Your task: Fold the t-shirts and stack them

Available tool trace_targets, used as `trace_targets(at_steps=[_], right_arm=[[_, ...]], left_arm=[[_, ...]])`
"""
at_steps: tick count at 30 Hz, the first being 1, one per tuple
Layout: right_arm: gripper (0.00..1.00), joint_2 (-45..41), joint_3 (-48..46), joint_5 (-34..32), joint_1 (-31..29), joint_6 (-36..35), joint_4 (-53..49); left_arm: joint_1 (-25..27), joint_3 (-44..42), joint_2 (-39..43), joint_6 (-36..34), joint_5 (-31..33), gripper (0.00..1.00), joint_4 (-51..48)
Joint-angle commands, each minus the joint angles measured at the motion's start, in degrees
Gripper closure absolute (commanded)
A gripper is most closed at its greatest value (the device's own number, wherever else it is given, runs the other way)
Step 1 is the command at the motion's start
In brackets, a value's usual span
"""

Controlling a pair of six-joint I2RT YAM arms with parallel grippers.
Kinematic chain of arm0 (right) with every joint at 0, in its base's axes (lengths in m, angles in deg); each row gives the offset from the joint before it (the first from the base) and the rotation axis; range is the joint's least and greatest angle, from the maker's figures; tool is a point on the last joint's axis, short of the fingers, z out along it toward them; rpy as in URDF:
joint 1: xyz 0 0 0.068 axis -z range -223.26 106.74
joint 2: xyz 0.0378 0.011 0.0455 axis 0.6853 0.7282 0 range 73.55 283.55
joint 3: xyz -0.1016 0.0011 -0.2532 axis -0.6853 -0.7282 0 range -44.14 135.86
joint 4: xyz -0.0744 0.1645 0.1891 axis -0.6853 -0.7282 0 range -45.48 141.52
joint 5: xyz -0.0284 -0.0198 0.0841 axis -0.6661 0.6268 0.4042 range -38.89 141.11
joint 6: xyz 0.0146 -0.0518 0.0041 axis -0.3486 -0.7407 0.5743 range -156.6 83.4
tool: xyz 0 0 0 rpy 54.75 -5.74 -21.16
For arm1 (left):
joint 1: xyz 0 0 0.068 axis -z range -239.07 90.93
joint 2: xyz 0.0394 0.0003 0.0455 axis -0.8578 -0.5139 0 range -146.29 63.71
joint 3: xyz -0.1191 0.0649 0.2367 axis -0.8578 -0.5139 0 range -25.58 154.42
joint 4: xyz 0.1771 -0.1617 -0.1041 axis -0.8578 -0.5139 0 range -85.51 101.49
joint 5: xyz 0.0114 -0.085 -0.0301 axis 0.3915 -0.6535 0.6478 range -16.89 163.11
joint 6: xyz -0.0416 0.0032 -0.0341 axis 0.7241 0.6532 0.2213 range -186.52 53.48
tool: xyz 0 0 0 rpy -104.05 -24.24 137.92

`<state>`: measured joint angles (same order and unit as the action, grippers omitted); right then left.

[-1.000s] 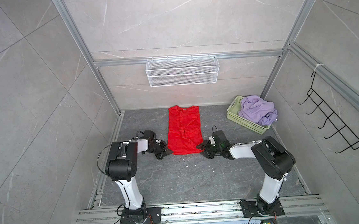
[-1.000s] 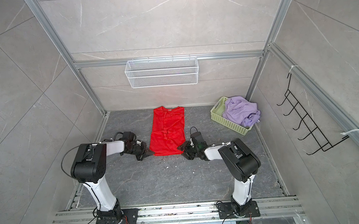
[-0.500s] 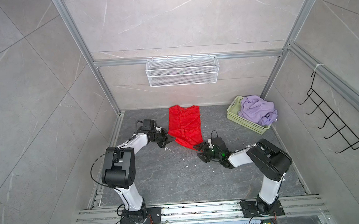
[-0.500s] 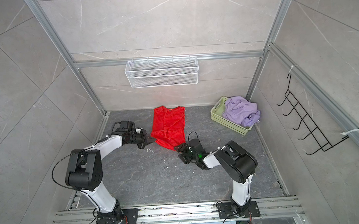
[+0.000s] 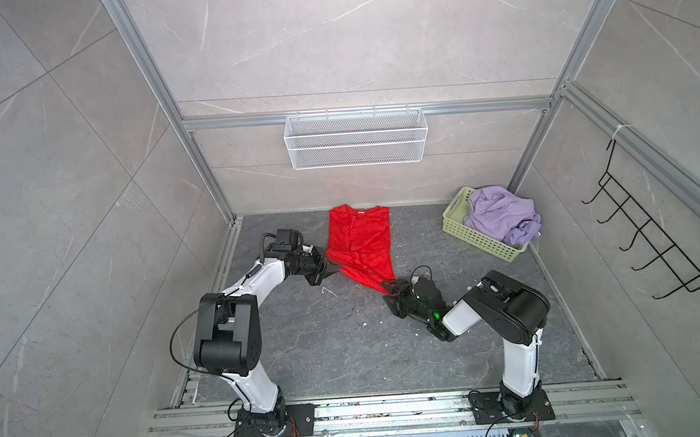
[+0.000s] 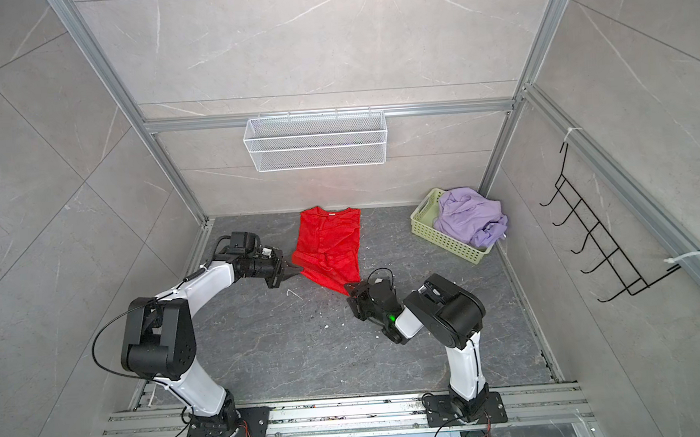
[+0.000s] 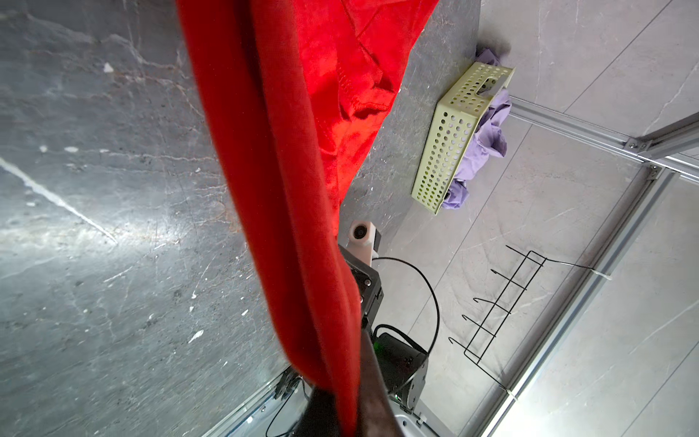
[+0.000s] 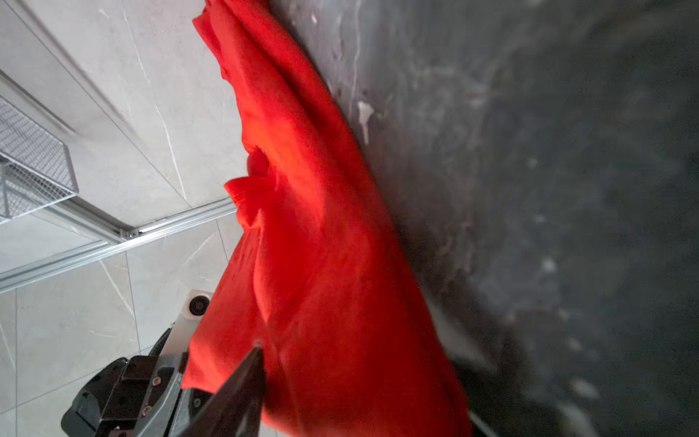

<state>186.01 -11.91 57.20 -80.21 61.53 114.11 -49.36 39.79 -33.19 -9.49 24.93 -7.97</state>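
The left gripper (image 5: pixel 334 271) is clamped tight on one near corner of the bright red short-sleeved cloth t-shirt (image 5: pixel 360 244). In the left wrist view the cloth runs away from its fingertips (image 7: pixel 374 389) as a long lifted fold. The rest of the red garment spreads beyond this gripper toward the back wall, its collar end flat on the dark grey stone-look tabletop (image 5: pixel 347 344).

The right gripper (image 5: pixel 387 289) sits at the shirt's other near corner, which is drawn to a point at its tip. In the right wrist view red cloth fills the space beside one dark finger (image 8: pixel 242 386), but I cannot tell whether the jaws pinch it. The two grippers are apart, with the raised hem between them.

The crumpled pale lilac t-shirt (image 5: pixel 502 214) lies heaped in the pale green perforated plastic basket (image 5: pixel 481 242). The basket is well beyond the right gripper on its outer side, and farther still from the left gripper.
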Motion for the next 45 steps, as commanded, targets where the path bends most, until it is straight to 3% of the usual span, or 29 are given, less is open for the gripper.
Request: trace_targets(at_steps=[1,7,10,14,18,26,34,42,45], right_arm=[[0.55,2.73,-2.99,-5.46,0.36,1.51,-8.30],[0.82,0.26,-2.20,-0.89,0.99,-2.08,-13.68],[0.88,-6.50,-1.00,1.20,0.95,-6.87,-28.17],[0.97,-17.71,4.56,2.86,0.89,-15.23,-56.86],[1.00,-26.22,7.00,4.45,0.77,-19.43,-72.65],[1.00,-40.31,10.29,3.97,-3.60,-22.29,-92.35],[1.00,-47.58,13.21,3.58,-6.44,-22.58,-95.91],[1.00,-40.44,25.49,0.51,-7.06,-29.24,-94.67],[1.00,-36.07,28.75,0.68,-6.97,-29.59,-89.26]], left_arm=[[-0.09,-1.74,3.88,-0.99,-0.70,1.00,-2.96],[-0.05,-6.18,5.94,-2.86,1.08,1.00,-4.57],[-0.07,-7.11,8.20,-6.76,5.21,1.00,-10.02],[0.17,-10.55,12.22,-9.90,9.18,1.00,-15.86],[2.70,-15.55,18.54,-9.85,11.84,1.00,-19.67],[10.60,-20.60,34.46,-2.32,16.29,1.00,-26.21],[14.36,-20.44,42.76,2.15,18.79,1.00,-28.45],[14.03,-16.18,36.90,0.03,18.01,1.00,-20.57],[12.70,-12.79,32.10,-1.63,16.81,1.00,-17.08]])
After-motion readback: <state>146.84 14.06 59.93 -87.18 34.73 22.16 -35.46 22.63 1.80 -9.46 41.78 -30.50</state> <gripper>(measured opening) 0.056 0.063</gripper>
